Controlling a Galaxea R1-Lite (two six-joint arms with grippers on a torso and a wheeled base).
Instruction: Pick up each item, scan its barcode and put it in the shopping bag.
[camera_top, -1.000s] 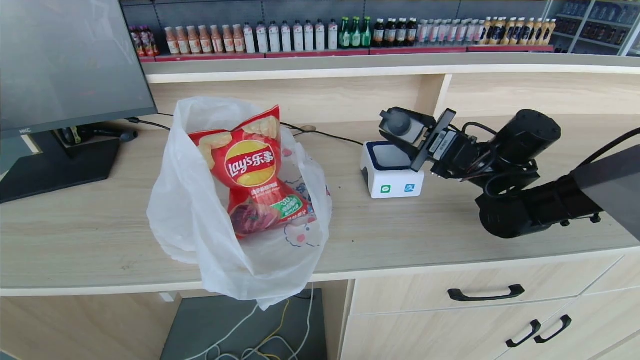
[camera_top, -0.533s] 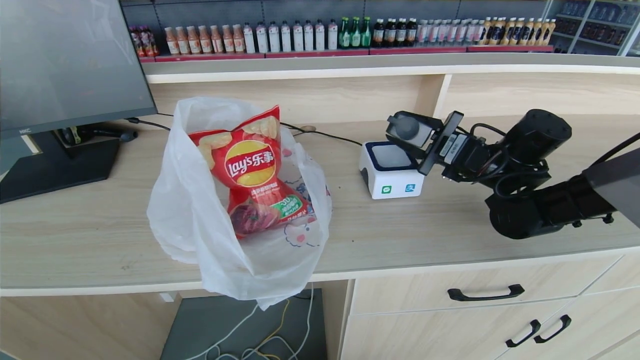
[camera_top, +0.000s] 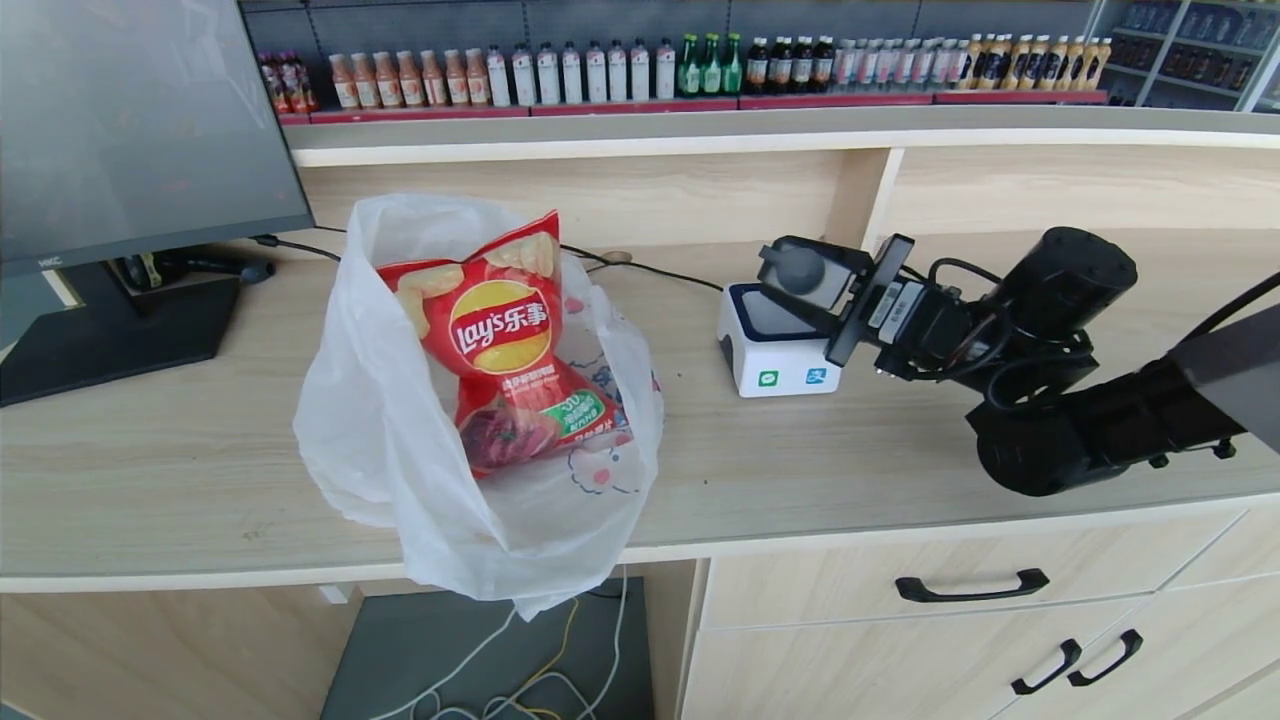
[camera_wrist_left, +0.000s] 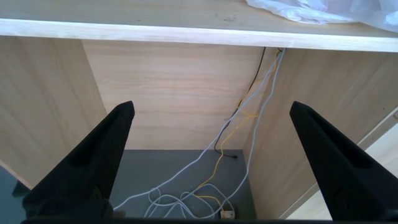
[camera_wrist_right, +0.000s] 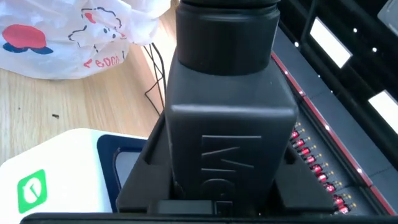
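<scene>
My right gripper (camera_top: 845, 290) is shut on a dark grey bottle (camera_top: 805, 268) with a round cap, held tilted just above the white scanner box (camera_top: 775, 360) on the counter. In the right wrist view the bottle (camera_wrist_right: 227, 106) stands between the jaws over the scanner (camera_wrist_right: 56, 180). The white plastic shopping bag (camera_top: 480, 490) sits at the counter's front edge to the left, with a red chips bag (camera_top: 500, 330) standing in it. My left gripper (camera_wrist_left: 211, 162) is held open in front of the counter, its fingers (camera_wrist_left: 87, 162) wide apart with nothing between them.
A monitor (camera_top: 130, 120) on a black stand fills the counter's left end. A black cable (camera_top: 650, 268) runs behind the bag to the scanner. Drinks shelves (camera_top: 700, 70) line the back wall. Drawers with black handles (camera_top: 970, 587) lie under the counter; loose cables (camera_wrist_left: 205, 186) hang below.
My right arm swung the bottle slightly right, then back left and lower over the scanner. The bag and chips have not moved.
</scene>
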